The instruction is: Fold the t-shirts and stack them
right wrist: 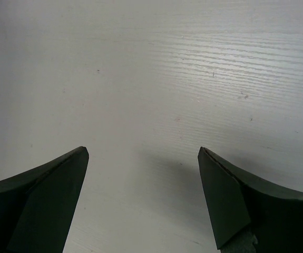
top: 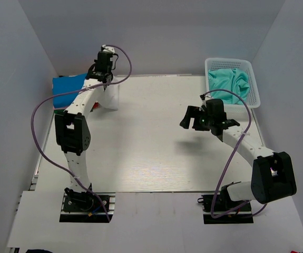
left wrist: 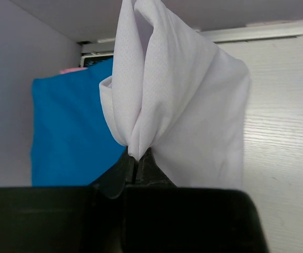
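White t-shirt, held only by a bunched fold in the left gripper at eleven o'clock, may slip; right gripper gapes empty.

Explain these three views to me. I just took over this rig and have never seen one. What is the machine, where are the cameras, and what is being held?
Two robot arms are bolted at the near edge of a table. The top view looks down from above and behind them. The other two views come from a camera on each wrist. The left gripper is shut on a bunched white t-shirt, next to a flat blue t-shirt at the far left. The right gripper is open and empty above bare table. A teal t-shirt lies in a white basket at the far right.
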You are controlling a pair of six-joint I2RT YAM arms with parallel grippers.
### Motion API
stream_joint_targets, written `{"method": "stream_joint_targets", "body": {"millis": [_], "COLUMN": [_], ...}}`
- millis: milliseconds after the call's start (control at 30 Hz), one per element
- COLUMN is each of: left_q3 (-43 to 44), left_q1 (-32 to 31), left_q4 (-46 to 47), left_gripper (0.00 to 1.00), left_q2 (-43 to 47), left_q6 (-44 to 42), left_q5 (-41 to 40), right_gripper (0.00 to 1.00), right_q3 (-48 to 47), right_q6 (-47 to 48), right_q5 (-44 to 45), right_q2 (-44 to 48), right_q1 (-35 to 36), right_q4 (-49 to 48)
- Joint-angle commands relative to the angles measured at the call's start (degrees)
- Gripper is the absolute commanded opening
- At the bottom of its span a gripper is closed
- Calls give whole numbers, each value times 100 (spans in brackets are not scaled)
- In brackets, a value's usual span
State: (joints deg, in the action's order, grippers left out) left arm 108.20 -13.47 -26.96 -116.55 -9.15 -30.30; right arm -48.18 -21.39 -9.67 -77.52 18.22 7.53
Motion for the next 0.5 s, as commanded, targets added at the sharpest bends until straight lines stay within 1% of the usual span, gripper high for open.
{"method": "stream_joint_targets", "body": {"millis": [0,67,300,433,467], "left_q3": [394,482,1509,1625,1573], "left_q1": [161,327,582,688,741], "left_q4": [234,235,-221,-275,-275], "left_gripper": [0,0,0,0,0], "left_q2": [405,457,265,265,325], "left_q6": [-561,-623,-623,-623,-623], "left_q5": [-274,-221,-81,-28,-28], "right_gripper": [90,90,90,90,90], "right_q3": [-235,-323,-367,-402,-411], "right_q6": [135,152,179,188,188], "right_q5": [264,264,317,326,317], "right_q2": [-9,-27,26,44,44], "right_q1": [-20,-29,-29,-11,-98], "right_q4": [29,152,223,240,266]}}
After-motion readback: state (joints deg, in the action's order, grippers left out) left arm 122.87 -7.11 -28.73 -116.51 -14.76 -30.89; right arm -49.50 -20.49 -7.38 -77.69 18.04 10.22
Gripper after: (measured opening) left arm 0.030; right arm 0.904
